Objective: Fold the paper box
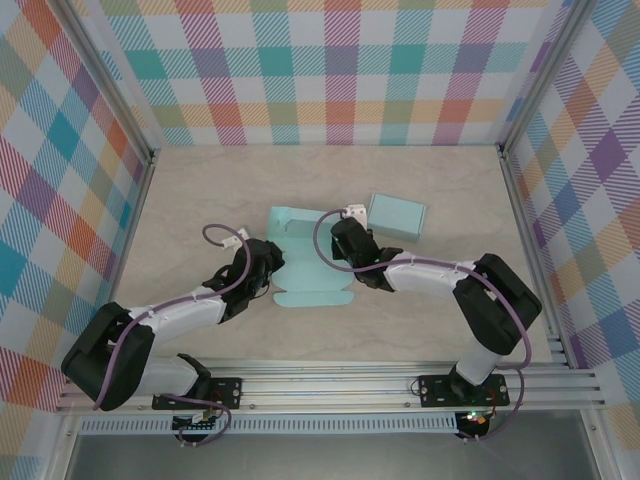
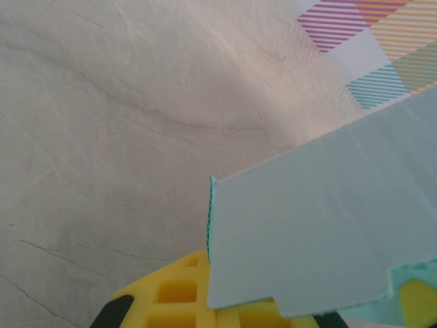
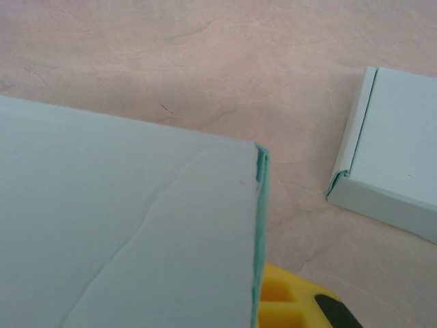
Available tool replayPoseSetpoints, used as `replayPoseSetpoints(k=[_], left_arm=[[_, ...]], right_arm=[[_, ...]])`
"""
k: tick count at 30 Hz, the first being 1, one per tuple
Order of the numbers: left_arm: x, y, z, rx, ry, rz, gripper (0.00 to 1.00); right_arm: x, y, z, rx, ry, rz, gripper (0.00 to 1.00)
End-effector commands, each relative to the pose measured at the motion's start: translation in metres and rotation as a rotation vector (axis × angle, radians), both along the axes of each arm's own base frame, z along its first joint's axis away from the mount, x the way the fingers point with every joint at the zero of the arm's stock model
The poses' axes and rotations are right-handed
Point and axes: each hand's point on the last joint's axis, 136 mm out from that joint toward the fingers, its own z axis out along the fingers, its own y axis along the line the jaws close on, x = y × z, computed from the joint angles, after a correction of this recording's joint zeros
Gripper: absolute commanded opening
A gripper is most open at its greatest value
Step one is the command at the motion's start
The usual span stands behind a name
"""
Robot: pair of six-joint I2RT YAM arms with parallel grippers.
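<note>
The paper box [image 1: 310, 278] is a light teal cardboard piece, partly folded, lying mid-table between both arms. My left gripper [image 1: 272, 268] is at the box's left edge. In the left wrist view it [image 2: 273, 307] is shut on a raised teal panel [image 2: 328, 225], which runs down between the yellow pads [image 2: 174, 294]. My right gripper [image 1: 340, 258] is at the box's right side. In the right wrist view it [image 3: 254, 307] is shut on an upright wall of the box [image 3: 136, 239], and one yellow pad [image 3: 283, 301] shows beside the wall's edge.
A second teal box [image 1: 397, 216], folded shut, lies just right of the work and shows in the right wrist view [image 3: 396, 171]. Plaid walls and metal rails close the table on three sides.
</note>
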Motion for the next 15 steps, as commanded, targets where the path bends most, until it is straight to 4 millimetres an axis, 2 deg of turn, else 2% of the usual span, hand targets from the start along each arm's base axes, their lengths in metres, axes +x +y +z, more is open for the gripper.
replayPoseSetpoints(k=[1, 3, 6, 7, 15], left_arm=[[0.012, -0.006, 0.026, -0.076, -0.077, 0.044, 0.00], [0.012, 0.000, 0.020, -0.079, -0.052, 0.068, 0.04], [0.012, 0.007, 0.016, -0.106, -0.036, 0.083, 0.16], [0.013, 0.010, 0.015, -0.121, -0.034, 0.083, 0.18], [0.014, 0.027, 0.005, -0.136, 0.014, 0.068, 0.13]], right_arm=[[-0.008, 0.000, -0.016, -0.146, 0.012, 0.049, 0.00], [-0.007, 0.000, -0.018, -0.167, 0.009, 0.043, 0.00], [-0.008, -0.002, -0.022, -0.187, 0.012, 0.033, 0.00], [-0.007, -0.004, -0.023, -0.191, 0.013, 0.027, 0.00], [-0.007, -0.003, -0.024, -0.184, 0.016, 0.025, 0.00]])
